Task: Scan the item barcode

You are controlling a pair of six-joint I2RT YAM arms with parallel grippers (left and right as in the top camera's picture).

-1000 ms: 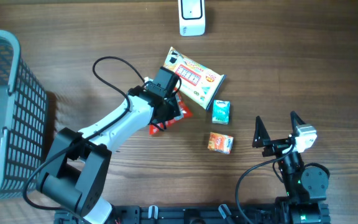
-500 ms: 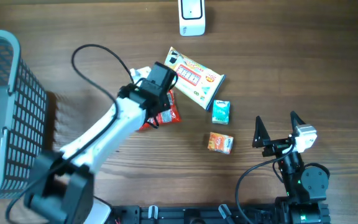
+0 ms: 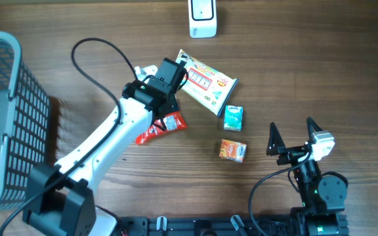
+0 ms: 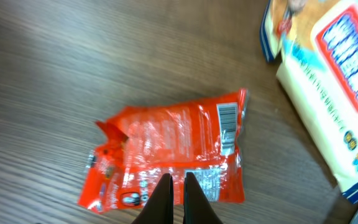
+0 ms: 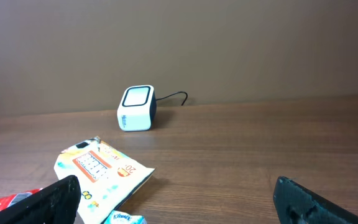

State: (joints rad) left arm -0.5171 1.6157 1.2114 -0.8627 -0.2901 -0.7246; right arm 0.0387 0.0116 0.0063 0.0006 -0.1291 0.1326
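Count: four packaged goods, one scanner point(image 3: 203, 18), one basket point(image 3: 5, 118), two grippers.

- Goods: one red packet point(image 3: 161, 126), one large white-and-yellow pack point(image 3: 209, 84), one small teal pack point(image 3: 233, 118), one small orange pack point(image 3: 232, 150).
- Basket sits at the table's left edge. Scanner stands at the far edge, well apart from the goods.
- We see bare wood between basket and left arm, and between the large pack and the scanner. The large pack lies just beside the left gripper point(image 4: 178, 180), on its right.
- Left gripper: fingers pressed together, pinching the red packet's near edge.
- Right gripper point(image 3: 291, 131): jaws spread wide, holding nothing, near the front edge, right of the orange pack.
- The red packet hangs from the left gripper, above the table. Overhead, its long axis runs lower left to upper right.
- Its barcode point(image 4: 227, 118) faces up, at the right-hand end in the left wrist view.
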